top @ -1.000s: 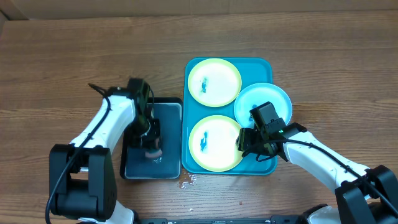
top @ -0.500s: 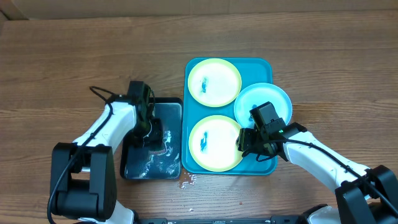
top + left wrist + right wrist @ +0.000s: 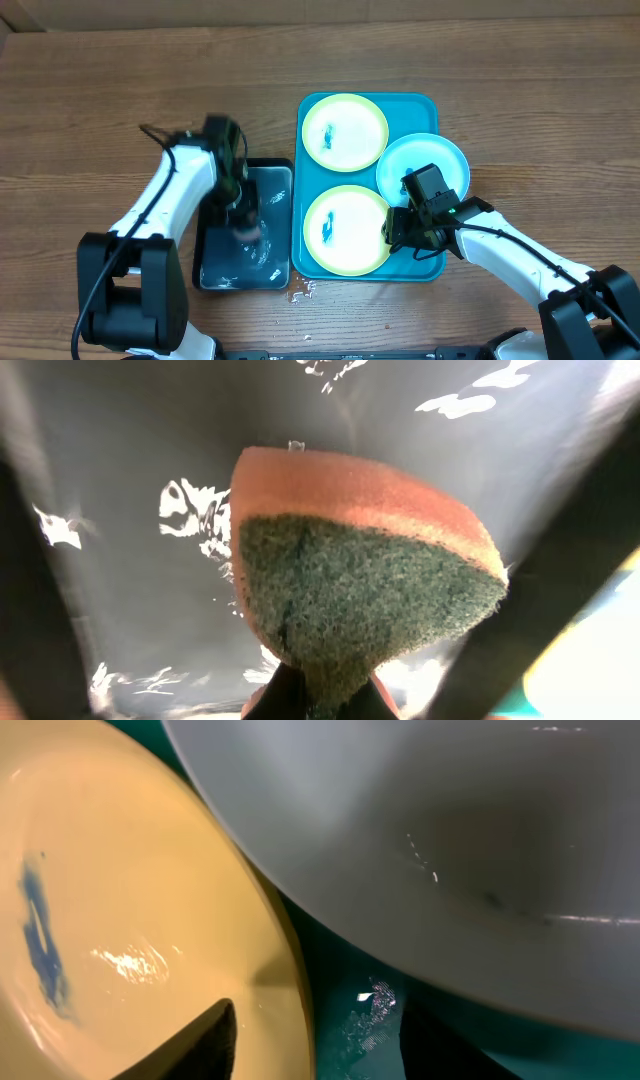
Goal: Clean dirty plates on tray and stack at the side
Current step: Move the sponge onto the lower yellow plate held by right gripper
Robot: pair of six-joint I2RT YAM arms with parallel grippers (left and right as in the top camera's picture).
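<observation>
On a wooden table (image 3: 100, 100), three plates (image 3: 345, 132) are held in a tray (image 3: 425, 108) at 12, 3 and 6 o'clock; a wet black tray (image 3: 272, 180) is set at its 9. A sponge (image 3: 350, 580) is gripped by the left jaws; the right jaws are about half open. Since earlier, the left arm is shifted, plates unmoved

Wooden table (image 3: 100, 90) carries two trays side by side. Black tray (image 3: 270, 185) left, turquoise tray (image 3: 415, 110) right. Small wet splash (image 3: 302, 290) near them.
</observation>
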